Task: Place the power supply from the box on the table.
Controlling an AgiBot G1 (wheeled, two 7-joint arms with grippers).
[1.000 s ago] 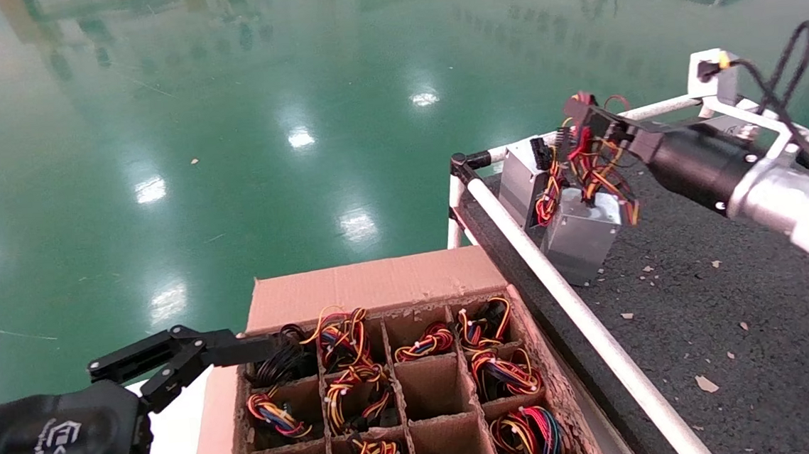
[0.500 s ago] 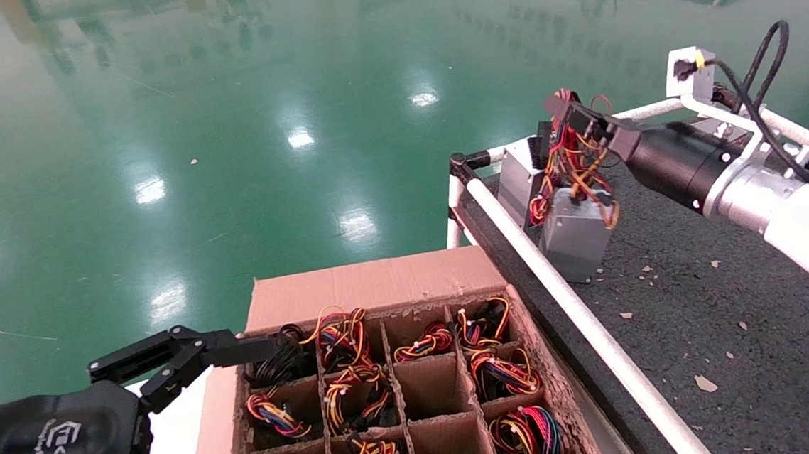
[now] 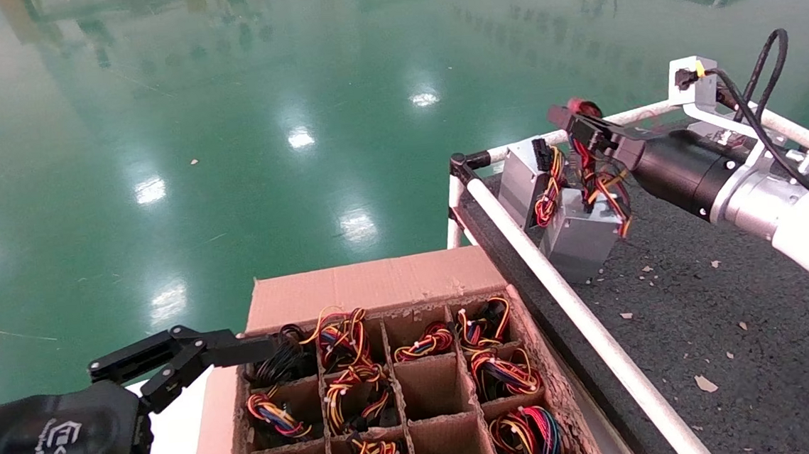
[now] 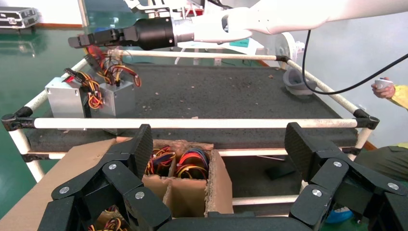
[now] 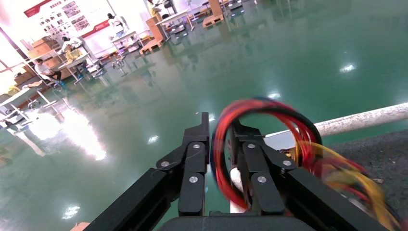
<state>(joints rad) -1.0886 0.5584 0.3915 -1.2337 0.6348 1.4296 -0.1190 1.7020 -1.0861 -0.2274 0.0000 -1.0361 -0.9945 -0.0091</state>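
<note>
The power supply [image 3: 579, 237], a small silver case, stands on the table [image 3: 736, 289] at its far left corner, right beside the white rail. Its loose red, yellow and black wires [image 3: 602, 183] rise to my right gripper [image 3: 577, 124], which is shut on a red wire loop [image 5: 226, 154] above the case. The box [image 3: 373, 283], a brown divided carton, sits below the table's left edge with wire bundles in several cells. My left gripper [image 4: 219, 144] hangs open over the box's left side, one of its fingers [image 3: 192, 352] reaching across the far corner.
A second silver unit [image 3: 519, 175] with a tied bundle stands just behind the power supply, touching or nearly so. The white pipe rail [image 3: 582, 323] runs between box and table top. Cardboard crumbs [image 3: 706, 382] dot the table. A grey cup [image 4: 294, 81] sits at the far rail.
My right gripper stayed nearly in place, still holding the wire bundle. The silver case barely shifted by the rail. The left arm has not moved.
</note>
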